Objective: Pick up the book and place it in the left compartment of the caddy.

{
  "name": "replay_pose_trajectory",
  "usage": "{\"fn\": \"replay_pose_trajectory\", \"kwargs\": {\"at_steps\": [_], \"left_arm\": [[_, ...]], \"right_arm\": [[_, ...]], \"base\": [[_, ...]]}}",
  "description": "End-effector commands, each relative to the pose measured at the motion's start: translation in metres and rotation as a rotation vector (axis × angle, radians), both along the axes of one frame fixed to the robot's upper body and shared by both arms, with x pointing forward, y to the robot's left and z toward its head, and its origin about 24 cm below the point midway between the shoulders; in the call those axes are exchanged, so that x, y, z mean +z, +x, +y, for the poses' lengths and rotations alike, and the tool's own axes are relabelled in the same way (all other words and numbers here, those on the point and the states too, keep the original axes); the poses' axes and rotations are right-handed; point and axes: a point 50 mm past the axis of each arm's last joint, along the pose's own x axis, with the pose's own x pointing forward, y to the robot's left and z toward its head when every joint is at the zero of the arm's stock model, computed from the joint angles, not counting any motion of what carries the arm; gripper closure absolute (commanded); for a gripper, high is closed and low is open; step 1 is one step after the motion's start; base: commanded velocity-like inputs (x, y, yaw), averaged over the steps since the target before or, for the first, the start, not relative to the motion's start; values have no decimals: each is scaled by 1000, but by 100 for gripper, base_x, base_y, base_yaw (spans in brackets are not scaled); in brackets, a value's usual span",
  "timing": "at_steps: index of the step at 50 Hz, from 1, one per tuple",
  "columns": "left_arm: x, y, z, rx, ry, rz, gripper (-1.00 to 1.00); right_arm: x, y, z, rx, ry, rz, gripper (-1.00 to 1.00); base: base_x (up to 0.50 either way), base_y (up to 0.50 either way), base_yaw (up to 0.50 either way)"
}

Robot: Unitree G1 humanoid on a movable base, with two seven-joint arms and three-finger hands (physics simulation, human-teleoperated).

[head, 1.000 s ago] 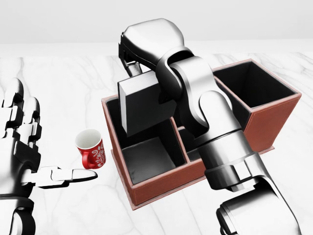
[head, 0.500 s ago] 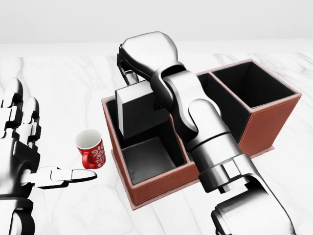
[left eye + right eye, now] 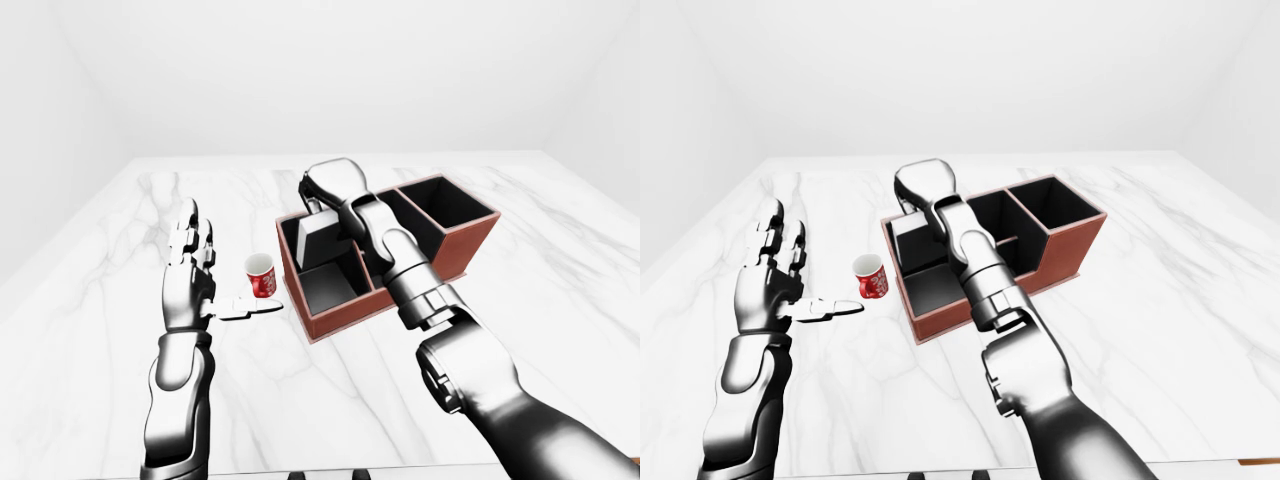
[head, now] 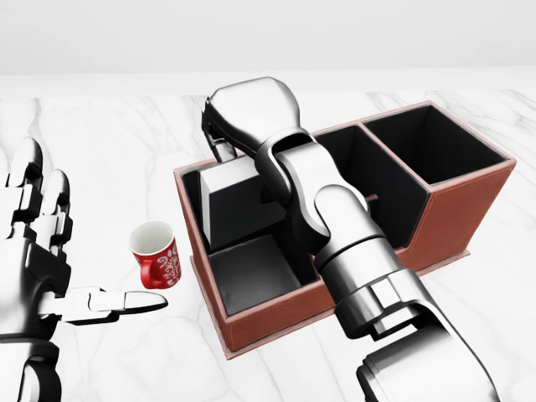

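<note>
white marble worktop (image 4: 100,151) is spread under a plain white room. the grey book (image 4: 239,201) is gripped by the right hand (image 4: 247,113), closed on its top edge, and is held upright, partly sunk into the left compartment of the brown caddy (image 4: 276,314). it should be kept vertical and clear of the walls, and released only once seated. the left hand (image 4: 46,251) is held open, empty, beside a red mug (image 4: 157,255).

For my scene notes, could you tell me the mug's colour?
The mug is red with a white pattern and white interior, clearest in the head view.
</note>
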Motion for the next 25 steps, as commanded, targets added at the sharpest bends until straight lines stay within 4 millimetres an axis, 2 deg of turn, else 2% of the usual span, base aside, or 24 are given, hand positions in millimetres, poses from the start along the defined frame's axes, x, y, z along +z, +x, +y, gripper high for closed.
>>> {"fn": "replay_pose_trajectory", "kwargs": {"at_steps": [1,18,25], "left_arm": [[-2,0,0,1,0,8,-100],[-3,-1,1,4,-2,14,-100],[-4,0,1,3,-2,18,-100]], "right_arm": [[2,2,-1,-16,12,-60,100],[-3,6,-3,-32,-8,-87,100],[-11,8,-3,-38,-5,-78,100]], "base": [[0,0,0],[0,0,0],[0,0,0]]}}
